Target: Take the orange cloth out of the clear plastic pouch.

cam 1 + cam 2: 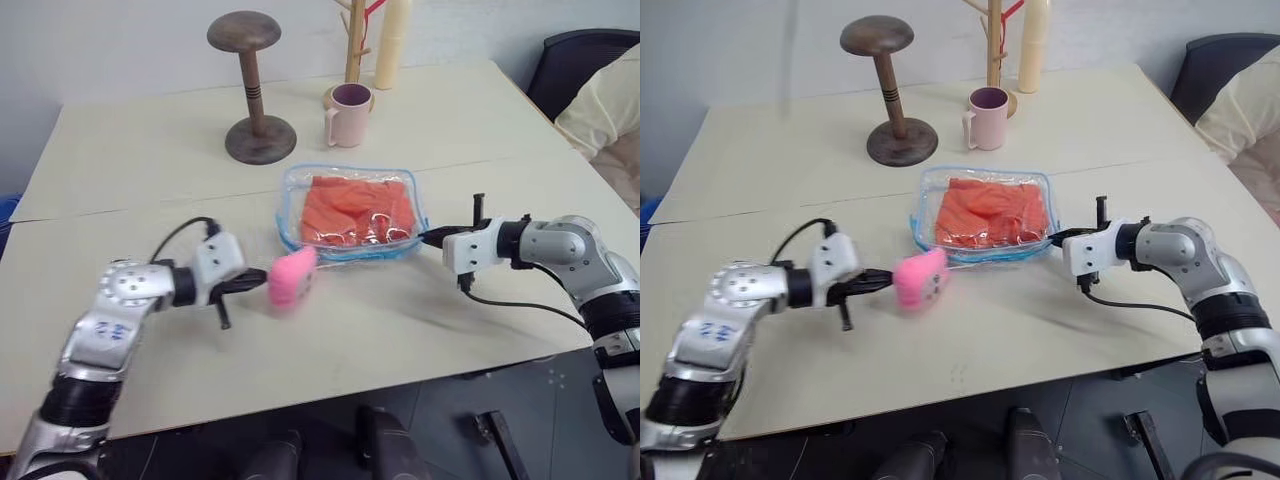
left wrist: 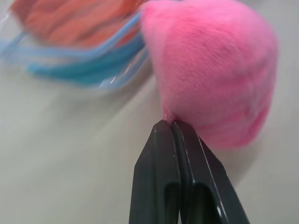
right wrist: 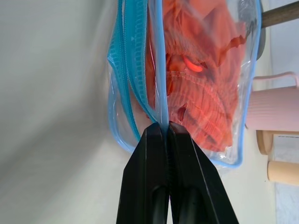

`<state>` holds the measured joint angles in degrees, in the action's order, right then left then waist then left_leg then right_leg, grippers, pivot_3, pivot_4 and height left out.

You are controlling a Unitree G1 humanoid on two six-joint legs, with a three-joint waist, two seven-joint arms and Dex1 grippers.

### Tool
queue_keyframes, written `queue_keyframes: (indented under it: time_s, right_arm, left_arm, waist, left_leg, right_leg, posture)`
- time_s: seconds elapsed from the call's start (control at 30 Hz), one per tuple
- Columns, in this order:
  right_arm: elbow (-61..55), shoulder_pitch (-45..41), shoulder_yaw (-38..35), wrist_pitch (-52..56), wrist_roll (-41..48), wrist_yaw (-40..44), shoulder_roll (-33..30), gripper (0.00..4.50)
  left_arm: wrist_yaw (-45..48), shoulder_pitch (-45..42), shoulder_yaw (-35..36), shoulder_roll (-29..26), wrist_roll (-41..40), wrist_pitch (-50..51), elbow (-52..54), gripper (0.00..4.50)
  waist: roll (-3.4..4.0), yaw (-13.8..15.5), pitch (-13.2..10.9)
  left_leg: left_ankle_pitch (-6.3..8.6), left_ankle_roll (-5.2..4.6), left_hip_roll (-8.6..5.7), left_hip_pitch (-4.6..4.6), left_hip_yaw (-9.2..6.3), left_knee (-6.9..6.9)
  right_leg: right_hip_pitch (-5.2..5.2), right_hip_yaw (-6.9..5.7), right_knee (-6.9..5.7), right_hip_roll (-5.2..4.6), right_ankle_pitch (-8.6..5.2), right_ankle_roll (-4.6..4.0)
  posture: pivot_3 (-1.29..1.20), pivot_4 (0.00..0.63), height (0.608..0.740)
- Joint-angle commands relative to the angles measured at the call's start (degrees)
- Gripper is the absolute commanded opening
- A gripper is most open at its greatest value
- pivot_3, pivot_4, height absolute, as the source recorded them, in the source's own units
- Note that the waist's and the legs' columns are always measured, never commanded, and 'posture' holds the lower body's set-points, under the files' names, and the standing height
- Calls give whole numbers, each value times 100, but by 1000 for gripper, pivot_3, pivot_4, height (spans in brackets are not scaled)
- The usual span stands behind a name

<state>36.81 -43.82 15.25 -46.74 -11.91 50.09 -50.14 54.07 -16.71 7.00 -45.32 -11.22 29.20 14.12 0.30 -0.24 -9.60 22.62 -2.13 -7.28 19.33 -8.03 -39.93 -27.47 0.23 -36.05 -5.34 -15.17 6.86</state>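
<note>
Centre of the frame, the clear plastic pouch [image 1: 349,212] lies flat with the orange cloth [image 1: 355,209] inside. The right gripper [image 3: 167,125] pinches its blue edge; the left gripper [image 2: 171,123] clamps the pink heart charm [image 1: 291,278].

Orange cloth [image 1: 355,208] (blue-edged clear pouch [image 1: 292,215])

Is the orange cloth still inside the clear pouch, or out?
Inside. The orange cloth lies crumpled within the clear plastic pouch's blue edging; the right tool pinches that edge.
</note>
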Motion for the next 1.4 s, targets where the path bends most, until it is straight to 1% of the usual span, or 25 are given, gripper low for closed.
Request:
queue_keyframes:
  time_s: [0.03, 0.13, 0.27, 0.37, 0.5, 0.57, 0.67, 0.7, 0.77, 0.8, 0.9, 1.0, 1.13, 1.17, 1.2, 1.23, 1.27, 1.33, 1.4]
  right_arm:
    - [-184, 27, -255, -314, 211, 18, -215, 24]
    - [-220, 91, -249, -393, 274, 48, -233, 24]
    - [-203, 120, -233, -473, 246, 36, -249, 24]
    - [-184, 124, -229, -506, 197, 20, -264, 24]
    - [-95, 92, -256, -550, 142, -39, -293, 24]
    - [-115, 119, -265, -546, 168, -40, -293, 24]
    - [-265, 217, -267, -428, 350, 74, -263, 24]
    - [-368, 283, -278, -286, 508, 183, -249, 231]
    - [-635, 452, -315, 50, 794, 384, -252, 686]
    - [-832, 580, -347, 228, 930, 481, -291, 1059]
    - [-1444, 942, -520, 748, 1241, 620, -394, 1986]
    - [-2239, 1406, -822, 1564, 1721, 728, -530, 2952]
    - [-4213, 2588, -1562, 4149, 3339, 711, -844, 4397]
    - [-4712, 2885, -1778, 4804, 3850, 579, -882, 4500]
    - [-5134, 3122, -1971, 5409, 4287, 413, -891, 4500]
    - [-5430, 3276, -2125, 5845, 4560, 287, -886, 4500]
    - [-5768, 3425, -2256, 6329, 4917, 59, -838, 4500]
    - [-6217, 3586, -2402, 6982, 5307, -264, -746, 4500]
    - [-6603, 3727, -2498, 7457, 5645, -571, -617, 4500]
  left_arm:
    - [40, 192, 844, -455, -210, 20, -263, 0]
    - [49, 400, 1183, -728, -267, -46, -511, 0]
    - [-86, 547, 1347, -892, -145, -360, -948, 0]
    - [-138, 509, 1352, -957, -145, -482, -1070, 0]
    - [-347, 215, 1430, -1054, -131, -483, -1564, 0]
    - [-228, 288, 1337, -1058, -233, -487, -1470, 0]
    - [-174, 374, 1228, -918, -431, -296, -1178, 0]
    - [-250, 349, 1202, -819, -511, -147, -1122, 0]
    - [-310, 375, 1096, -649, -612, 8, -949, 409]
    - [-298, 411, 1032, -566, -671, 64, -819, 658]
    - [-305, 425, 959, -435, -766, 140, -638, 1501]
    - [-212, 307, 964, -500, -828, 86, -661, 2364]
    - [303, -656, 916, -756, -1501, 511, -471, 3695]
    - [530, -1027, 750, -828, -1741, 702, -309, 3987]
    - [768, -1369, 557, -887, -1921, 814, -167, 4318]
    - [924, -1595, 421, -927, -2032, 893, -83, 4478]
    - [1081, -1941, 50, -888, -1898, 745, -7, 4478]
    - [1143, -2387, -624, -745, -1362, 283, -19, 4478]
    - [1067, -2750, -1508, -431, -458, -523, -250, 4478]
  waist:
    - [0, 0, 0]
    - [1, 6, -1]
    - [2, 5, -1]
    - [2, -1, -1]
    - [2, -3, -1]
    - [2, -8, -1]
    - [2, -16, -1]
    - [2, -16, -1]
    - [2, 2, -1]
    - [2, 2, -1]
    - [2, 16, -1]
    - [2, 18, -1]
    - [-1, 101, 0]
    - [-1, 129, 0]
    - [-2, 162, 0]
    - [-5, 168, 2]
    - [-4, 178, 2]
    - [-3, 183, 3]
    - [-3, 195, 3]
  left_leg:
    - [0, 0, 0, 0, 0, -1]
    - [0, 0, -1, -1, 0, 1]
    - [0, 0, -1, -1, 0, 3]
    - [0, 0, -1, -1, 0, 3]
    - [0, 0, 0, -1, 0, 2]
    - [0, 0, -1, -2, 1, 3]
    - [0, 0, -1, -2, 2, 5]
    - [0, 0, -1, -1, 2, 5]
    - [1, 0, -1, -1, 1, 2]
    - [1, 0, -1, -1, 1, -2]
    - [1, 0, -1, 0, 0, -6]
    - [1, 0, -1, 0, 0, -6]
    - [2, 2, 2, 15, -24, -15]
    - [3, 5, 5, 19, -30, -21]
    - [3, 5, 3, 20, -29, -21]
    - [3, 5, 3, 24, -31, -25]
    - [3, 5, 3, 21, -39, -29]
    - [4, 4, -2, 13, -37, -26]
    - [4, 4, -1, -10, -37, -19]
  right_leg:
    - [1, -1, 0, 0, 0, 0]
    - [3, -3, 1, -1, 0, -1]
    - [3, -3, 2, 0, 0, -1]
    - [2, -3, 1, 0, 0, -2]
    - [2, -5, 0, 1, 0, -2]
    - [1, -3, -2, 0, 0, -2]
    - [1, -2, -1, 0, 1, -2]
    - [1, -3, -1, 0, 1, -2]
    - [2, -3, -1, -1, 1, -2]
    - [4, -4, -2, -2, 1, -2]
    - [5, -2, -6, -3, 1, -2]
    - [5, 0, -5, -3, 1, -2]
    - [4, 7, -5, -7, 3, -6]
    - [6, 6, -4, -6, 7, -12]
    - [6, 6, 0, -7, 8, -13]
    - [7, 6, 3, -7, 8, -13]
    - [15, 5, 3, -9, 9, -14]
    - [24, 6, 10, -12, 10, -13]
    - [45, 6, 14, -11, 10, -13]
  posture:
    - [0, 150, 740]
    - [0, 150, 740]
    - [0, 150, 740]
    - [0, 150, 740]
    - [0, 150, 740]
    - [0, 150, 740]
    - [0, 150, 740]
    - [0, 150, 740]
    - [0, 150, 740]
    - [0, 150, 740]
    - [0, 150, 740]
    - [0, 150, 740]
    - [0, 150, 740]
    - [0, 150, 740]
    - [0, 150, 740]
    - [0, 150, 740]
    - [0, 150, 740]
    - [0, 150, 740]
    - [0, 150, 740]
